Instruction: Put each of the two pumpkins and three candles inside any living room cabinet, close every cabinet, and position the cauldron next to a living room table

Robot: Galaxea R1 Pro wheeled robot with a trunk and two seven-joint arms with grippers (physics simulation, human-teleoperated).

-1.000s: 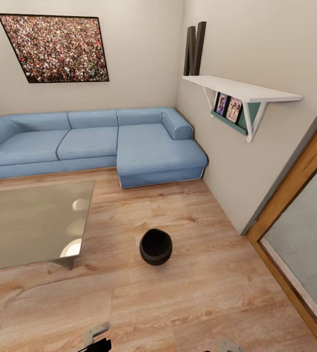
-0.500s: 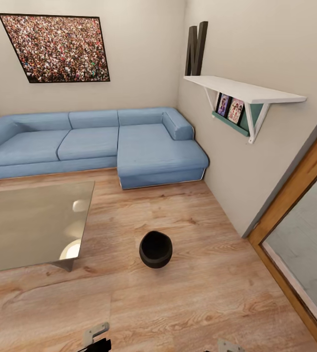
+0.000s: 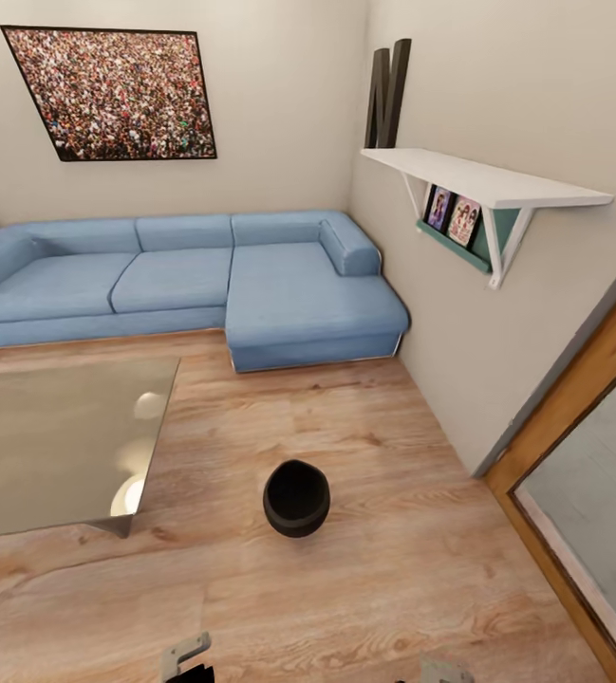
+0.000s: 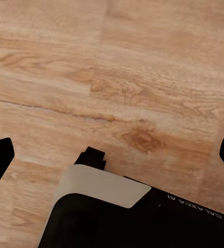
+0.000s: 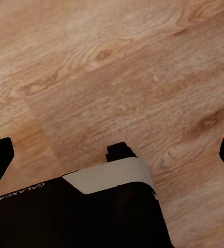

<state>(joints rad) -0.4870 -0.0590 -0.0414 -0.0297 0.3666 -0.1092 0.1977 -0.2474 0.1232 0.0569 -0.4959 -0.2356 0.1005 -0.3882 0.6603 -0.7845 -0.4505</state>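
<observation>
The squat matte-black cauldron (image 3: 296, 498) is sitting upright on the light wooden plank floor (image 3: 364, 588), near the corner of the low glass-topped coffee table (image 3: 51, 446) but apart from it. A blue sectional sofa (image 3: 251, 285) is standing against the far wall. The left gripper (image 4: 112, 155) and right gripper (image 5: 112, 155) are each hanging over bare floor with 2 fingertips spread wide, holding nothing.

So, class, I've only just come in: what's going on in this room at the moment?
Nothing is being handled. The black cauldron sits on the wooden floor, apart from the glass-topped coffee table to its left, with a blue corner sofa behind. Both wrist views look down at bare floorboards, and the left gripper and right gripper have their fingertips wide apart, holding nothing.
</observation>
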